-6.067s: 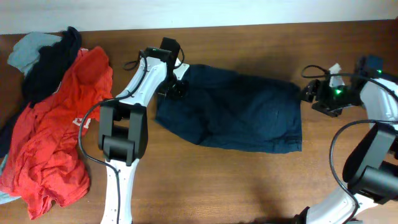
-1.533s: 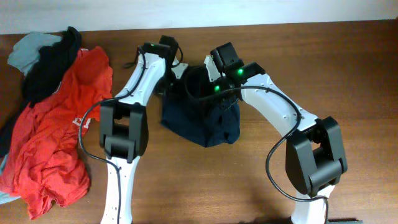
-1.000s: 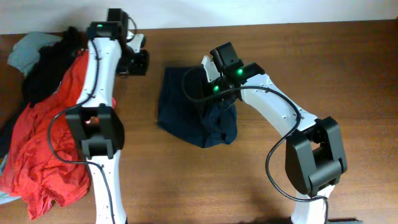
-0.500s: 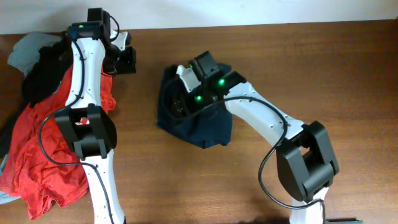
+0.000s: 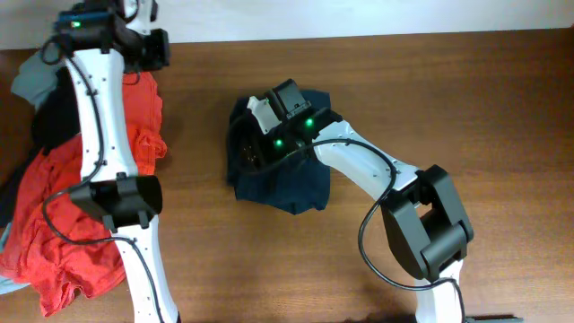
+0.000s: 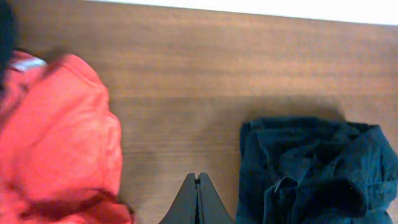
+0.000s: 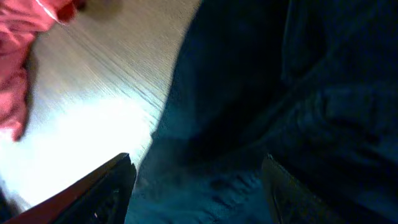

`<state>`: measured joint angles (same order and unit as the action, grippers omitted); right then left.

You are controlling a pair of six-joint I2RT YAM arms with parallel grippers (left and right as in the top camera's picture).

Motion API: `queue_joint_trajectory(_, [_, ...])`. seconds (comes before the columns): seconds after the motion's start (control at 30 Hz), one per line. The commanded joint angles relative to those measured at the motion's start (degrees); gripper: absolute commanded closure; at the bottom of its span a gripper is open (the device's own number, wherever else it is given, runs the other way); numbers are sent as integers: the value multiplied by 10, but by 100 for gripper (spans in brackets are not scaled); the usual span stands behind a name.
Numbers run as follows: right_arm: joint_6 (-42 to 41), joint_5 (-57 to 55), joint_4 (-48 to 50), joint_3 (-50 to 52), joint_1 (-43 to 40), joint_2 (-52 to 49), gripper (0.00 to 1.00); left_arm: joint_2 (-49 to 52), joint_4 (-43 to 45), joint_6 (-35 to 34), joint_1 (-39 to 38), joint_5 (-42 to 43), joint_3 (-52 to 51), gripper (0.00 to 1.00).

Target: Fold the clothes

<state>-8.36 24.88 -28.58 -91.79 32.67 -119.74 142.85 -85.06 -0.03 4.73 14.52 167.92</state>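
Note:
The navy garment (image 5: 296, 184) lies bunched and folded in the middle of the table. It also shows at the lower right of the left wrist view (image 6: 311, 168) and fills the right wrist view (image 7: 261, 93). My right gripper (image 5: 255, 151) sits low over the garment's left part. Its jaws stand partly open (image 7: 199, 183), with navy cloth lying between them. My left gripper (image 5: 161, 49) is at the far left of the table, above the top of the red shirt and well away from the garment. Its fingers (image 6: 197, 186) are shut together and hold nothing.
A pile of clothes lies at the left: a bright red shirt (image 5: 90, 179), a black garment (image 5: 58, 108) and a pale blue-grey one (image 5: 36, 76). The red shirt also shows in the left wrist view (image 6: 56, 137). Bare wood (image 5: 466, 108) lies to the right of the garment.
My left arm has let go of the garment and swung up and left to the pile. My right gripper has carried the garment's right side leftward, leaving a narrower bundle.

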Motion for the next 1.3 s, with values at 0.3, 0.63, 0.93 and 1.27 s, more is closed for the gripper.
queue_joint_trajectory(0.3, [-60,-91,-18,-33,-41,101,38,-2,-17,9,3,-8,39,99])
queue_joint_trajectory(0.63, [-102,-166,4,-33,-54,37,44,-2,-18,9,-3,-8,39,98])
queue_joint_trajectory(0.93, [-106,-226,35,-33,-22,7,45,-2,-22,9,-7,-6,39,98])
queue_joint_trajectory(1.27, [-120,-271,54,-33,4,-19,47,-2,-22,9,-14,-8,39,98])
